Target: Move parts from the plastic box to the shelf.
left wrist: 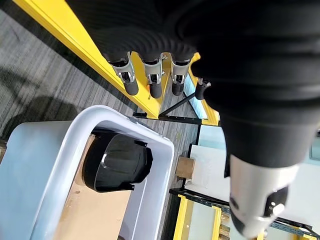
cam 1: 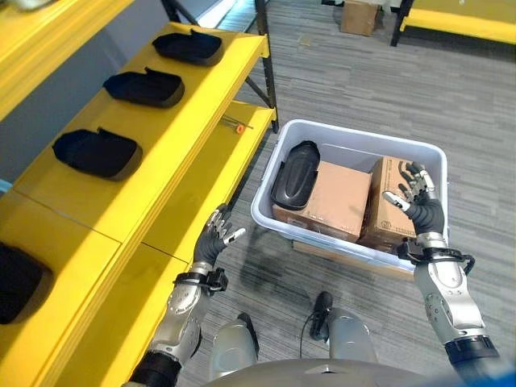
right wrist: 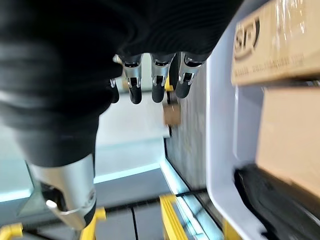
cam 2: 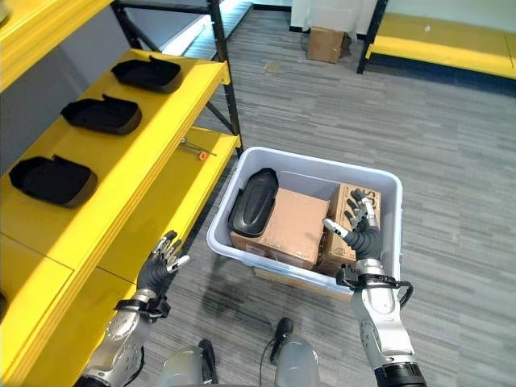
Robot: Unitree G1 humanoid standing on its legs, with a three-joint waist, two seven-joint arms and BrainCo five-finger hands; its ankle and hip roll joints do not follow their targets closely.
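Observation:
A pale plastic box (cam 1: 266, 222) stands on the floor beside the yellow shelf (cam 1: 173, 141). Inside it a black moulded part (cam 1: 294, 173) rests on the left of two cardboard cartons (cam 1: 334, 197). Three similar black parts (cam 1: 97, 151) rest in a row on the shelf, and a fourth (cam 1: 16, 282) lies at the near left. My left hand (cam 1: 216, 239) hovers open between the shelf's lower edge and the box, holding nothing. Over the box's near right corner my right hand (cam 1: 418, 203) is open and empty, just above the right carton (cam 2: 351, 214).
A small orange-tipped tool (cam 1: 236, 126) lies on the lower shelf level. A black shelf post (cam 1: 266, 64) stands behind the box. A cardboard box (cam 1: 359, 16) and another yellow rack (cam 1: 459, 20) are at the far end of the grey carpet.

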